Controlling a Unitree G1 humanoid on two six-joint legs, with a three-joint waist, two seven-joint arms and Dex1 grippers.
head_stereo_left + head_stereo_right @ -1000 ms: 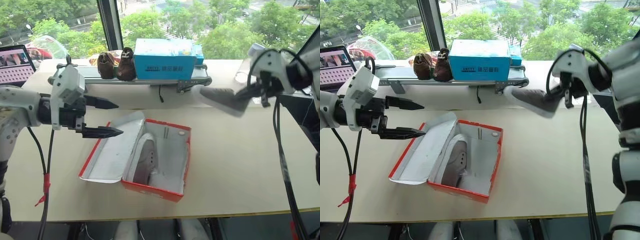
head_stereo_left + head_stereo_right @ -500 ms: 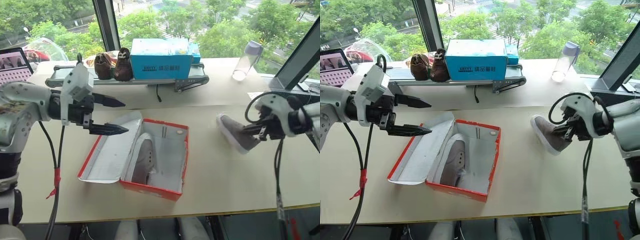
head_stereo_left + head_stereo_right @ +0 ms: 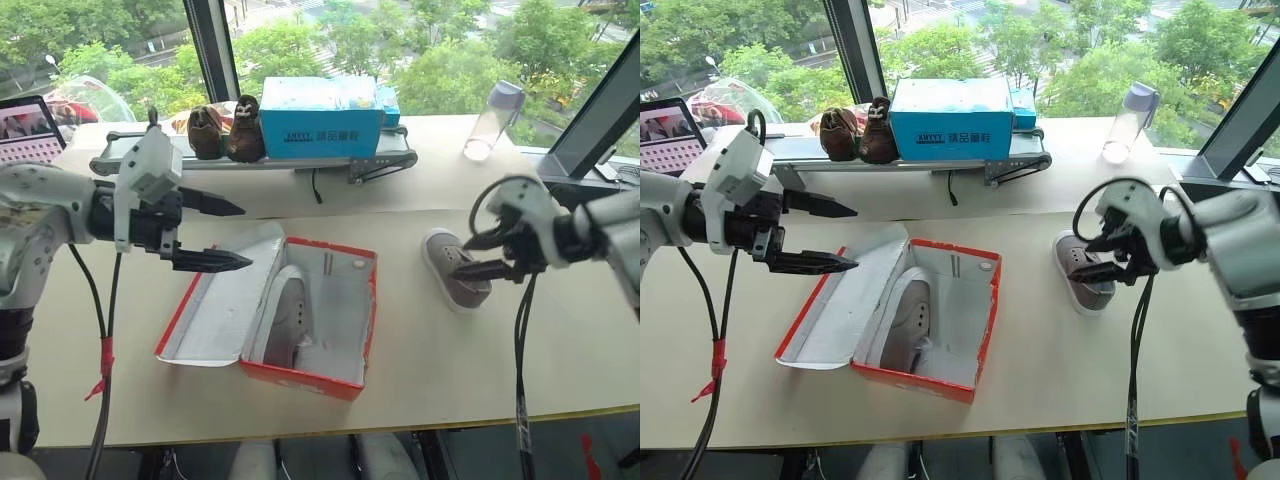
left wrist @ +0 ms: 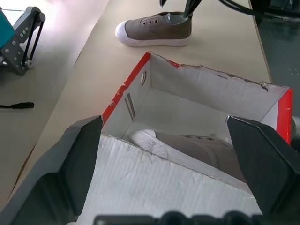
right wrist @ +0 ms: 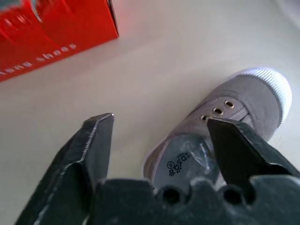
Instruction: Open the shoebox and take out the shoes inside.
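While the tabletop [image 3: 560, 350] carries everything, the shoebox [image 3: 340, 375] lies near its middle with the lid [image 3: 225, 310] flung open to the robot's left, one shoe [image 3: 290, 325] inside. The blue box [image 3: 322, 118] sits on a rack behind, dark shoes [image 3: 228, 130] beside it. The other shoe [image 3: 447, 270] stands upright to the right of the shoebox. The left pincer [image 3: 225, 235] hovers spread over the lid. The right pincer [image 3: 1095, 258] is spread over the outer shoe's heel, gripping nothing.

Pale grey arms [image 3: 40, 200], black cables — red tape, black two-fingered tools [image 3: 205, 232].
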